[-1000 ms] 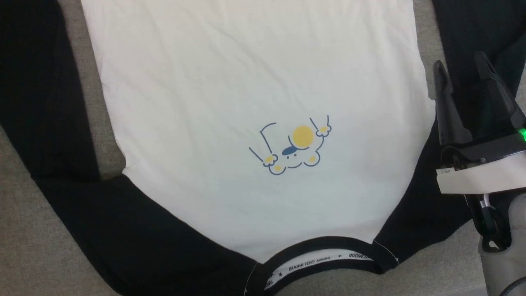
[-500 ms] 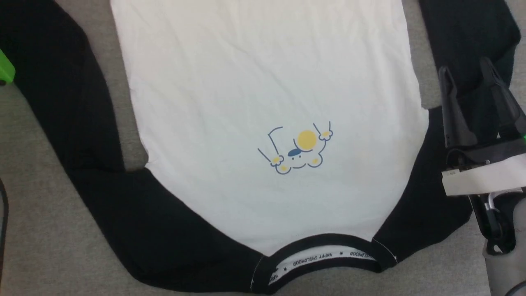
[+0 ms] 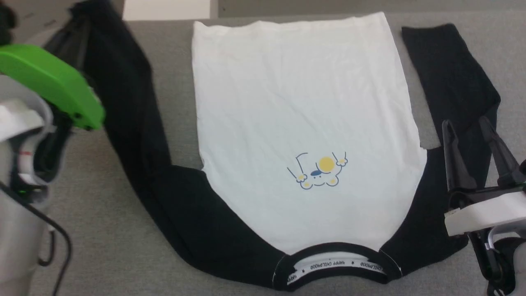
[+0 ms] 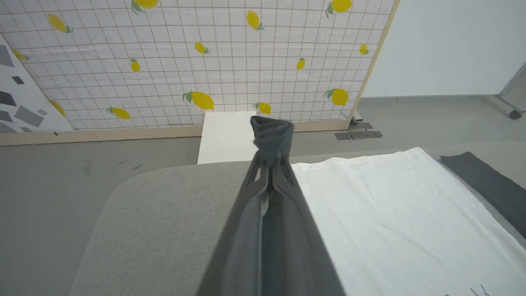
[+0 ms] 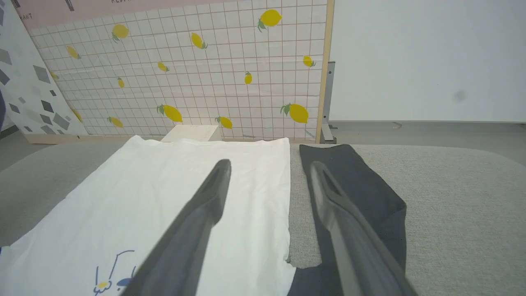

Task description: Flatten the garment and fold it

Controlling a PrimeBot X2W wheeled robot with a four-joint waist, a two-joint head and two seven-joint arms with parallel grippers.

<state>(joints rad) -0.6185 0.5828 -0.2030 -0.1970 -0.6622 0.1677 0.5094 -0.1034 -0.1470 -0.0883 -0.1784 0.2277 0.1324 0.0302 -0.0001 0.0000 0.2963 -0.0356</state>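
Note:
The garment [image 3: 296,102] lies face up on the grey table [image 3: 102,226], its white body spread flat, the black neckline [image 3: 337,263] nearest me and the cartoon print [image 3: 320,170] right of centre. Its left black sleeve [image 3: 123,102] runs up to the far left corner. There my left gripper [image 4: 269,162] is shut on the sleeve's cuff [image 4: 272,129], held above the table's far edge. My right gripper [image 3: 464,122] is open over the right black sleeve [image 3: 452,70], beside the body's side edge, with nothing between its fingers [image 5: 205,205].
My left arm, with its green cover [image 3: 49,82], and a dark cable [image 3: 61,246] fill the left side. Past the table's far edge stands a white box [image 4: 226,137] before a lemon-print tiled panel [image 4: 205,61]. Bare grey table lies right of the right sleeve.
The head camera has drawn back, so the whole shirt now shows. My left arm has come into view at the left, holding the left sleeve's end. The right gripper stays open over the right sleeve.

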